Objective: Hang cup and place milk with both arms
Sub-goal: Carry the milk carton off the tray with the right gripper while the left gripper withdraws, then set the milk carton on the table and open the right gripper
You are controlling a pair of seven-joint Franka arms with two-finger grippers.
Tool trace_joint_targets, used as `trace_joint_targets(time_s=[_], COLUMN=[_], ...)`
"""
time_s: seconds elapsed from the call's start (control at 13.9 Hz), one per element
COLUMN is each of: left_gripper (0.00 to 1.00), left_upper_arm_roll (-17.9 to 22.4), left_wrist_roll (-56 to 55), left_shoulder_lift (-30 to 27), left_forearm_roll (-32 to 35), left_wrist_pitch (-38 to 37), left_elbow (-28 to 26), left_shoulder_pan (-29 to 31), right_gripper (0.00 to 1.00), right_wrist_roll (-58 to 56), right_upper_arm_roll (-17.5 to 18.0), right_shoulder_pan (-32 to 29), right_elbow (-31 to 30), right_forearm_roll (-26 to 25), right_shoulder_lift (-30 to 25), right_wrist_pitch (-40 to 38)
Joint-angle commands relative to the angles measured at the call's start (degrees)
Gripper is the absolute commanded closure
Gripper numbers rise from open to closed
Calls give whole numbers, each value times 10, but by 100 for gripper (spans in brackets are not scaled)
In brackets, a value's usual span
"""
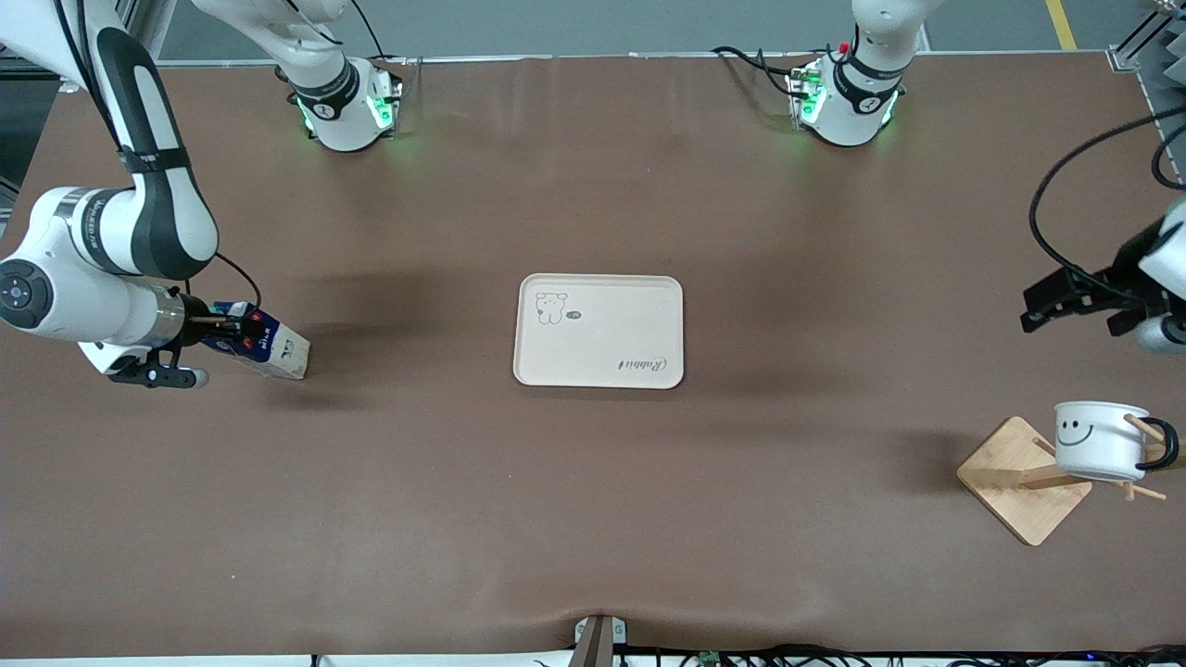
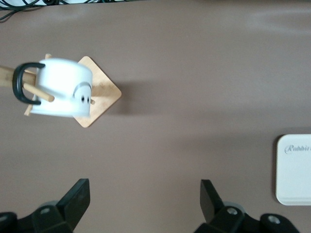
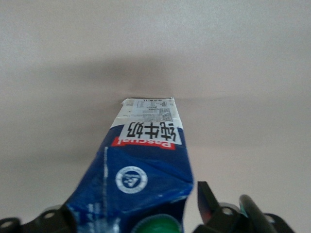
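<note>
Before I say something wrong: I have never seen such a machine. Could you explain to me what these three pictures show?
You see two white robot arms at a brown table. The wide picture comes from a high camera facing them. Each of the other two comes from a camera on one arm's wrist.

A beige tray lies in the middle of the table. Toward the left arm's end stands a wooden rack, and the cup already hangs on it. The left gripper is open, holds nothing and hovers over bare table.

The right gripper is at the capped end of the milk, a blue carton whose pale end rests on the table. It is opening and does not grip the carton.
</note>
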Motion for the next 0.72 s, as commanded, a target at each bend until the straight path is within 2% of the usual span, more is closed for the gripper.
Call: trace_joint_targets(time_s=[0.0,0.14,0.22,0.29,0.65], left_gripper=[0,0,0,0,0], left_upper_arm_roll=[134,229,266,285,291], left_wrist_roll=[9,10,8,8,-17], left_shoulder_lift=[-59,-73,-80,-89,-150], left_forearm_roll=[-49,-55,-56,-57,-65], left_wrist_pitch=[-54,-93,-113,-123,-124], left_elbow=[-9,-9,-10,-14,-68], left_shoulder_pan=[-120,-217,-255,-271,-287], right_gripper=[0,0,0,0,0], right_wrist_roll=[-1,-2,0,-1,-1], right_upper_arm_roll=[11,11,11,11,14], right_shoulder_pan=[-14,-11,-8,-8,-5], right_elbow=[55,97,115,140,332], right_forearm_roll=[-10,-15,-29,-33,-31], right_shoulder_lift=[19,39,39,40,77], right_wrist_pitch=[-55,-75,-77,-95,-288])
